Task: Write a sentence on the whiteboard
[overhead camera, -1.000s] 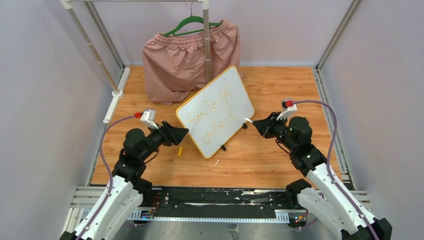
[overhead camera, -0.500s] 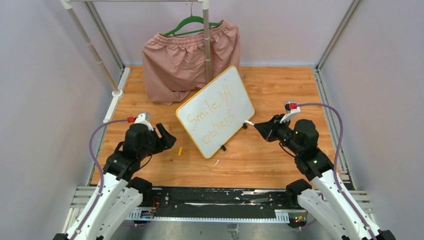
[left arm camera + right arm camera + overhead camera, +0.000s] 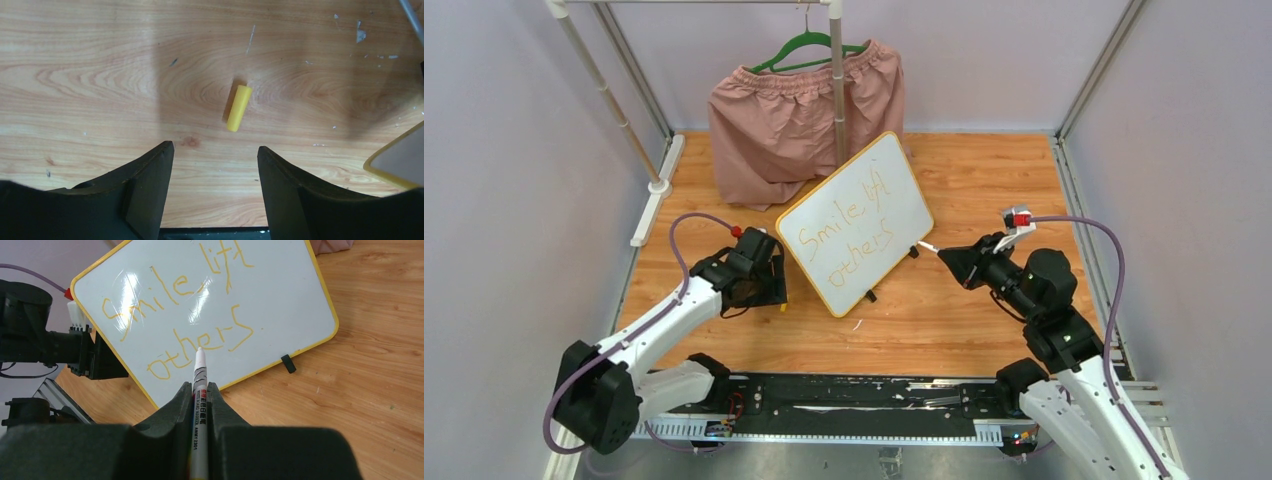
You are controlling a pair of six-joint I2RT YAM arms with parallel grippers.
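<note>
The whiteboard (image 3: 856, 222) with a yellow frame lies tilted on the wooden table, also in the right wrist view (image 3: 210, 305). The sentence (image 3: 844, 233) in orange marker reads "Smile lift others" in two lines (image 3: 200, 320). My right gripper (image 3: 948, 257) is shut on a white marker (image 3: 199, 390), its tip pointing at the board's right edge. My left gripper (image 3: 769, 285) is open and points down at the table just left of the board, over a small yellow marker cap (image 3: 238, 107).
Pink shorts (image 3: 804, 120) hang on a green hanger from a metal rack (image 3: 836, 80) at the back. The board's yellow corner (image 3: 395, 160) shows at the right of the left wrist view. A black rail (image 3: 854, 405) runs along the near edge.
My left arm has swung forward and turned its gripper down over the yellow cap beside the board. My right gripper with the marker has drawn back slightly to the right.
</note>
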